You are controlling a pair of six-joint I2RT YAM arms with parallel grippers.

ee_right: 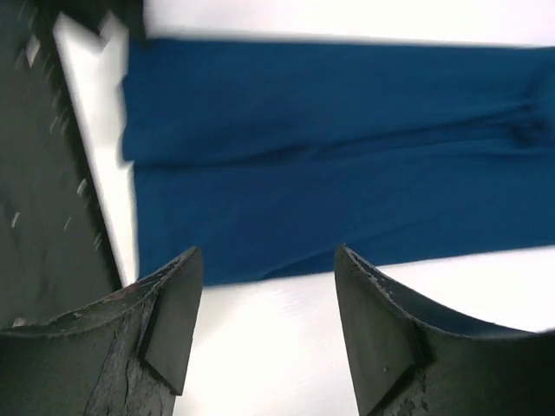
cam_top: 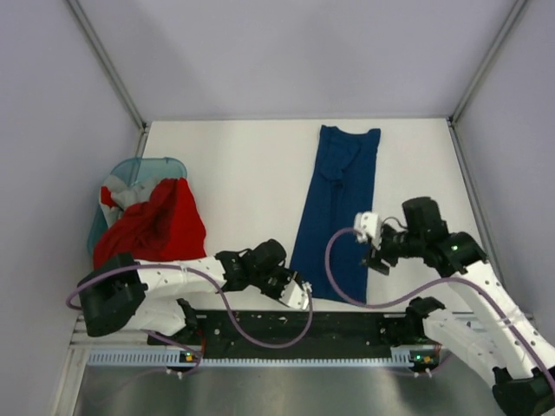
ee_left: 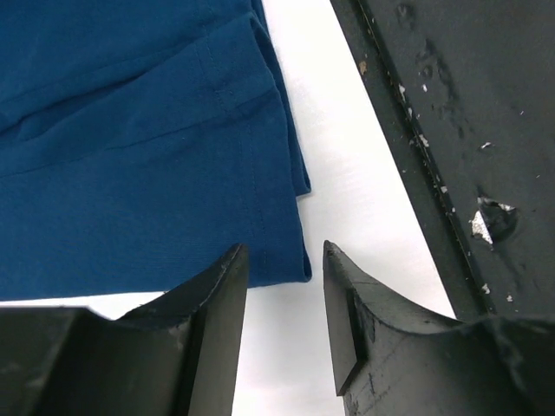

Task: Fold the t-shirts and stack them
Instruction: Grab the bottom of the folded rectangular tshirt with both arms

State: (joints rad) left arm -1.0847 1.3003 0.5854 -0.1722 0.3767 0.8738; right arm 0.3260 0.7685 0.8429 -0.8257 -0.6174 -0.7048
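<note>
Top external: long, narrow navy t-shirt.

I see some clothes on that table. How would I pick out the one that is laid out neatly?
Start at the white table. Right of its middle, running from the near edge to the far edge, lies the blue shirt. Unlike the red shirt, which is heaped over the teal basket on the left, it lies flat, folded into one long, narrow strip.
</note>
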